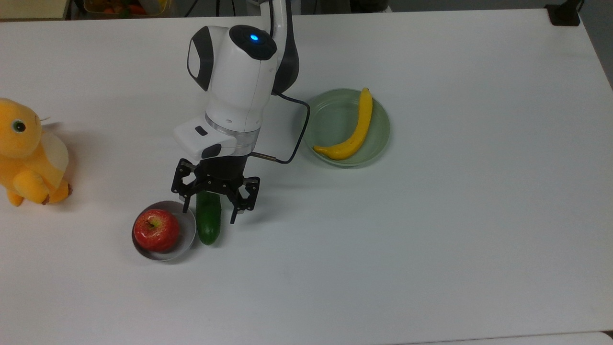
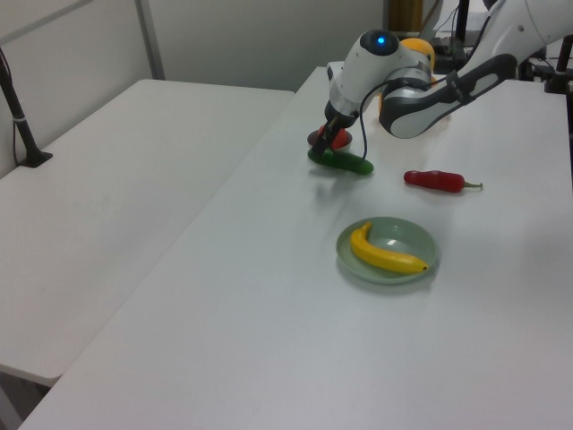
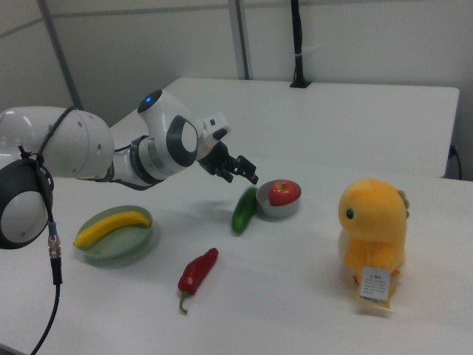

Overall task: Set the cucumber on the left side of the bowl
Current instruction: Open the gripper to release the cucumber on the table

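The cucumber (image 1: 208,223) is dropping, tilted, onto the white desk (image 1: 431,215), just beside the grey bowl (image 1: 187,225) on the top view's right, its length running toward the arm. A red apple (image 1: 157,230) sits in the bowl. The hand (image 1: 210,212) hangs above the cucumber's far end with its fingers spread apart, gripping nothing. Farther off, a banana (image 1: 352,132) rests in a pale green plate (image 1: 380,129); a red chili (image 3: 196,271) and a yellow plush toy (image 3: 373,225) lie apart.
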{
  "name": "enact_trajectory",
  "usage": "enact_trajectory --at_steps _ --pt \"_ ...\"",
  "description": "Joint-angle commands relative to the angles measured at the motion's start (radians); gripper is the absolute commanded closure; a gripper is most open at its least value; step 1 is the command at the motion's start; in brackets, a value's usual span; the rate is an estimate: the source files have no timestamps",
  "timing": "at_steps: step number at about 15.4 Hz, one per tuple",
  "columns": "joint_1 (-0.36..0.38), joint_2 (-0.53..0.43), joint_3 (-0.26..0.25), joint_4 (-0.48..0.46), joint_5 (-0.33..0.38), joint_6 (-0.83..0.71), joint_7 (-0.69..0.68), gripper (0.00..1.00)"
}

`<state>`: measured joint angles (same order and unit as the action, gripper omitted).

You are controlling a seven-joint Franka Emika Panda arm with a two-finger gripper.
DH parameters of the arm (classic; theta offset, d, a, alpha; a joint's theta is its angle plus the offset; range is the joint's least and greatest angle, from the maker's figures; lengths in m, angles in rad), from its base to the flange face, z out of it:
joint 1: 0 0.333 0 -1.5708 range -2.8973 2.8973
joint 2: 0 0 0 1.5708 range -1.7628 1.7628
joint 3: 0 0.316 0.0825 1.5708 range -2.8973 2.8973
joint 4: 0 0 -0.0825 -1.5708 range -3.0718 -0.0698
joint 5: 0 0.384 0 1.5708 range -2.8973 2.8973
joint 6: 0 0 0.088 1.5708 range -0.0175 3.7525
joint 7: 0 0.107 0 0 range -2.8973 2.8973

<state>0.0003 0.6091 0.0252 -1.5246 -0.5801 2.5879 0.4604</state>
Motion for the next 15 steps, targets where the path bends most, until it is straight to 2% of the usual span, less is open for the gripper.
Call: enact_trajectory --at_steps 1,7,10,12,15 --pt "0.009 0.009 -0.008 0.012 -0.023 0.018 0.026 0.00" --pt "0.015 -0.026 0.001 0.006 -0.006 0.003 0.029 0.00" --pt "0.020 -0.090 0.027 -0.023 0.000 -0.113 0.029 0.00" --pt "0.021 -0.138 0.053 -0.037 0.054 -0.216 0.027 0.00" --pt "0.049 -0.213 0.056 -0.045 0.192 -0.365 0.021 0.00"
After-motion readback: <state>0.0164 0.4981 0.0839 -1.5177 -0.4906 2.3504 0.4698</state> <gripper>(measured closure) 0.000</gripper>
